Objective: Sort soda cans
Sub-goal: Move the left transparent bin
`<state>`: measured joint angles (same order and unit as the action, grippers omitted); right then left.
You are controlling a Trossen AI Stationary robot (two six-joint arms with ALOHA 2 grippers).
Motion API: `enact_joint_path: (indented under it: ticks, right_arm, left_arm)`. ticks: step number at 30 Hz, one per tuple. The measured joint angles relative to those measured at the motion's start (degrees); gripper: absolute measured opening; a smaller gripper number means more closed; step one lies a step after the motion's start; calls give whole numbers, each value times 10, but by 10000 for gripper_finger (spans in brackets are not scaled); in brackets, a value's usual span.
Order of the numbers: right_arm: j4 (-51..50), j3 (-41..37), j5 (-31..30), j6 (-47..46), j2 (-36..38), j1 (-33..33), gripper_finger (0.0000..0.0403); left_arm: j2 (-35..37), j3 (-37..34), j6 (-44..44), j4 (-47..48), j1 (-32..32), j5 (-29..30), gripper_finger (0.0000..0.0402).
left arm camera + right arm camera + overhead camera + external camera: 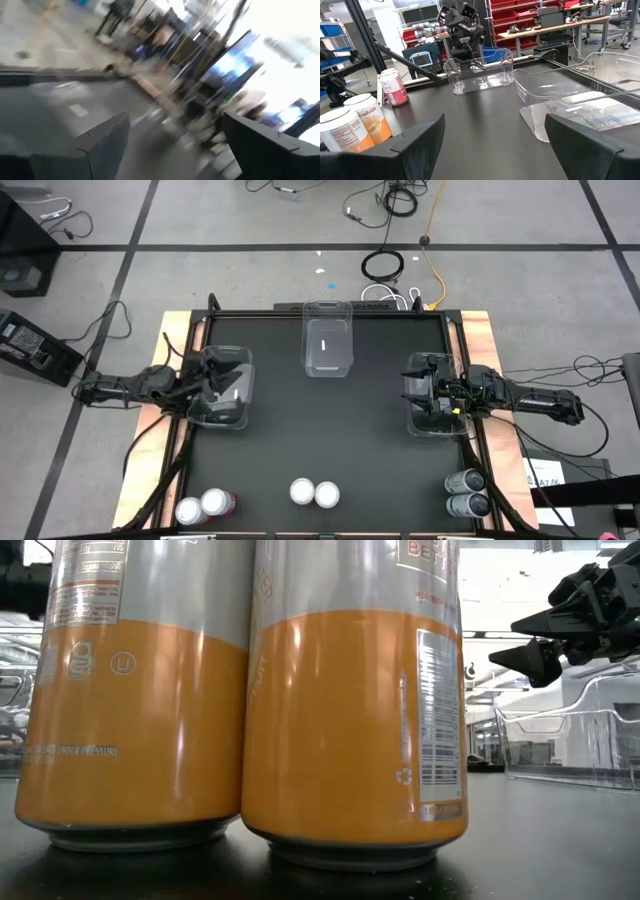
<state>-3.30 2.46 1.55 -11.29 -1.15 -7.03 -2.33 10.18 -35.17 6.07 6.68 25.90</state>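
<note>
Six soda cans stand on their bases near the table's near edge. Two pink ones [203,506] [394,87] are at the left, two orange ones [315,493] [240,700] in the middle, two grey ones [466,492] at the right. My left gripper [232,387] [175,125] is open over the left clear bin [222,412]. My right gripper [412,392] [492,125] [530,655] is open over the right clear bin [436,425]. Neither has anything between its fingers.
A third clear bin [328,345] [570,100] stands at the far middle of the black table [330,430]. Open table lies between the bins and the cans. A frame rail [330,313] borders the far edge, with cables on the floor beyond.
</note>
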Motion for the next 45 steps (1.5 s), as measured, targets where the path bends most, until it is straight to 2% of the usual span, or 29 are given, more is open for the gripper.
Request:
enact_joint_path:
  ticks: [6, 16, 22, 29, 35, 40, 45]
  right_arm:
    - [0, 0, 0, 0, 0, 0, 336]
    - [0, 0, 0, 0, 0, 0, 336]
    - [0, 0, 0, 0, 0, 0, 336]
    - [0, 0, 0, 0, 0, 0, 336]
    - [0, 0, 0, 0, 0, 0, 336]
    - [0, 0, 0, 0, 0, 0, 336]
    - [0, 0, 0, 0, 0, 0, 336]
  left_arm:
    - [-71, 150, 14, 231, 0, 52, 327]
    - [-231, 345, -3, 472, -3, 55, 327]
    - [-315, 448, -20, 672, -46, 63, 327]
    - [-337, 440, -20, 749, -105, 36, 327]
    - [-343, 406, -33, 750, -161, 4, 327]
    - [-361, 382, 1, 730, -216, -44, 327]
    - [-404, 369, 29, 721, -289, -53, 327]
